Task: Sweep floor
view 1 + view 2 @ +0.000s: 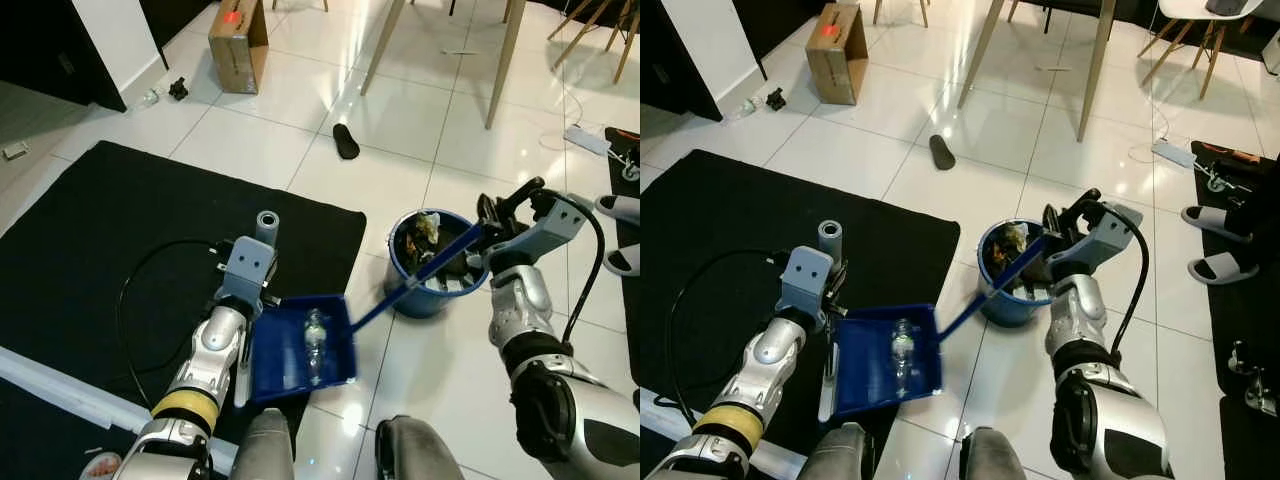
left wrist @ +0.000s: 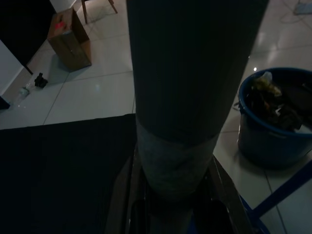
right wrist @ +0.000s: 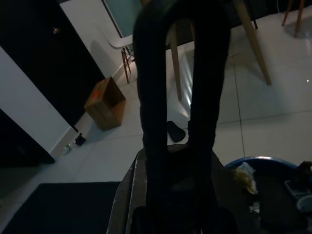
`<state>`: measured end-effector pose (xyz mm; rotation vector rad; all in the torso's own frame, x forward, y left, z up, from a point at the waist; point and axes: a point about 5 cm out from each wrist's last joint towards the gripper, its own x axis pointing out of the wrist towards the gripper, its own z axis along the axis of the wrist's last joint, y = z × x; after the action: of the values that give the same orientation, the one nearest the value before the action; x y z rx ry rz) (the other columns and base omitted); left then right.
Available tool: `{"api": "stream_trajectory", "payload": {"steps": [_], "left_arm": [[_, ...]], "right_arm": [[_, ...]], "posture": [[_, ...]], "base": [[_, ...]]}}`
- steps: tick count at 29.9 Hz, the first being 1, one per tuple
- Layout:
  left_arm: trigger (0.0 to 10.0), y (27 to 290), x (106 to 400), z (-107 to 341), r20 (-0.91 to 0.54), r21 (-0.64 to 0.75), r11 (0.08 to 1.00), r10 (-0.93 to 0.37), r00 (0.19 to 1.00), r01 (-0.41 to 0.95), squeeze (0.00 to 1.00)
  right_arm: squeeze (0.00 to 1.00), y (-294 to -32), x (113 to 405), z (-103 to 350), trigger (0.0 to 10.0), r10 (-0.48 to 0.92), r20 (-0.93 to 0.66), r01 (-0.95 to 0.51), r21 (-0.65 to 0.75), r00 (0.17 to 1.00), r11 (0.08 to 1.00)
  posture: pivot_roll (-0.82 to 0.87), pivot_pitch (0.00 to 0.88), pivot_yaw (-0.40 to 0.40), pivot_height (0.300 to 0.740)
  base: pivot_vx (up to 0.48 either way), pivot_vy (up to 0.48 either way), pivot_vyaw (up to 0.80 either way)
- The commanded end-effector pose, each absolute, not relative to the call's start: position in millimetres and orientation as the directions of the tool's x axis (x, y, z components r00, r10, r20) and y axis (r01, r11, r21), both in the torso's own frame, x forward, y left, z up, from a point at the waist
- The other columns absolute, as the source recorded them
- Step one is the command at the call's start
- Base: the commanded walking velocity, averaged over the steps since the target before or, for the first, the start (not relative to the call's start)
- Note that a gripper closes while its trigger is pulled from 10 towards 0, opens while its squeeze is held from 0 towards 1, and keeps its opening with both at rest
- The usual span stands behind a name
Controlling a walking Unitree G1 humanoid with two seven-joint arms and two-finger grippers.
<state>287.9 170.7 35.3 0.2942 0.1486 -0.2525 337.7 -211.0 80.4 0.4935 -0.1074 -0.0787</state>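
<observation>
Floor: white glossy tile ahead w/ open room beyond both claws; black mat (image 1: pixel 120 240) under and behind our left claw, its edge running just past the dustpan toward the bucket.

Left claw (image 1: pixel 262 262) clenched round a grey cylindrical handle (image 1: pixel 267 226) that stands upright through it; wrist view shows the tube seated between the fingers. Just below this claw hangs the blue dustpan (image 1: pixel 285 355), partly over mat, partly over tile, a clear plastic bottle (image 1: pixel 314 340) lying inside it.

Right claw (image 1: pixel 492 218) grasping the upper end of the dustpan's blue stick (image 1: pixel 415 278), which slopes from the pan up over the bucket rim to the claw. Blue bucket (image 1: pixel 405 295) sits directly under/beside right claw, holding trash.

Beyond the right claw: dark slipper (image 1: pixel 346 141) on open tile, wooden furniture legs (image 1: pixel 505 60) further out. Cardboard box (image 1: pixel 238 45) far beyond the left claw. Pale slippers (image 1: pixel 1210 240) mostly on a black mat out past the right claw's outer side.
</observation>
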Motion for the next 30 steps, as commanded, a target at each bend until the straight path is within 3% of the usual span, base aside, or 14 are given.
{"api": "stream_trajectory", "payload": {"steps": [1, 9, 13, 20, 23, 26, 29, 30], "left_arm": [[10.0, 173.3, 286.2, 34.9, -0.181, 0.282, 0.919, -0.23, 0.956, 0.275, 0.0], [10.0, 173.0, 285.5, 33.8, -0.186, 0.284, 0.917, -0.233, 0.954, 0.279, 0.0], [10.0, 173.9, 285.0, 33.9, -0.184, 0.285, 0.919, -0.228, 0.956, 0.274, 0.0], [10.0, 176.0, 282.7, 32.6, -0.186, 0.285, 0.921, -0.219, 0.958, 0.266, 0.0], [10.0, 176.0, 282.7, 32.6, -0.186, 0.285, 0.921, -0.219, 0.958, 0.266, 0.0], [10.0, 175.7, 281.8, 31.2, -0.19, 0.278, 0.924, -0.216, 0.958, 0.264, 0.0], [10.0, 175.0, 281.9, 31.1, -0.191, 0.275, 0.924, -0.218, 0.957, 0.265, 0.0], [10.0, 173.8, 282.2, 31.0, -0.191, 0.271, 0.925, -0.221, 0.957, 0.267, 0.0]], "right_arm": [[0.0, -222.1, 345.4, 100.2, 10.0, -0.187, 0.171, 0.052, 0.589, 0.967, 0.807], [0.0, -242.9, 358.1, 138.2, 10.0, -0.278, 0.314, -0.039, 0.723, 0.908, 0.69], [0.0, -270.3, 358.4, 157.5, 10.0, -0.368, 0.35, -0.034, 0.763, 0.862, 0.645], [0.0, -315.2, 344.9, 176.3, 10.0, -0.412, 0.4, 0.01, 0.708, 0.819, 0.707], [0.0, -315.2, 344.9, 176.3, 10.0, -0.412, 0.4, 0.01, 0.708, 0.819, 0.707], [0.0, -358.8, 323.6, 192.6, 10.0, -0.482, 0.44, 0.063, 0.686, 0.758, 0.725], [0.0, -372.3, 315.2, 196.6, 10.0, -0.506, 0.447, 0.086, 0.681, 0.738, 0.728], [0.0, -391.0, 301.2, 200.2, 10.0, -0.539, 0.456, 0.128, 0.668, 0.708, 0.733]], "posture": [[0.06, 0.037, -0.02, 0.74], [0.07, 0.037, -0.021, 0.74], [0.07, 0.037, -0.028, 0.74], [0.07, 0.039, -0.032, 0.74], [0.07, 0.039, -0.032, 0.74], [0.06, 0.04, -0.031, 0.74], [0.05, 0.042, -0.022, 0.74], [0.05, 0.043, -0.019, 0.74]], "base": [[0.0, 0.0, 0.0], [0.0, 0.0, 0.0], [0.0, 0.0, 0.0], [0.0, 0.0, 0.0], [0.0, 0.0, 0.0], [0.0, 0.0, 0.0], [0.0, 0.0, 0.0], [0.0, 0.0, 0.0]]}}
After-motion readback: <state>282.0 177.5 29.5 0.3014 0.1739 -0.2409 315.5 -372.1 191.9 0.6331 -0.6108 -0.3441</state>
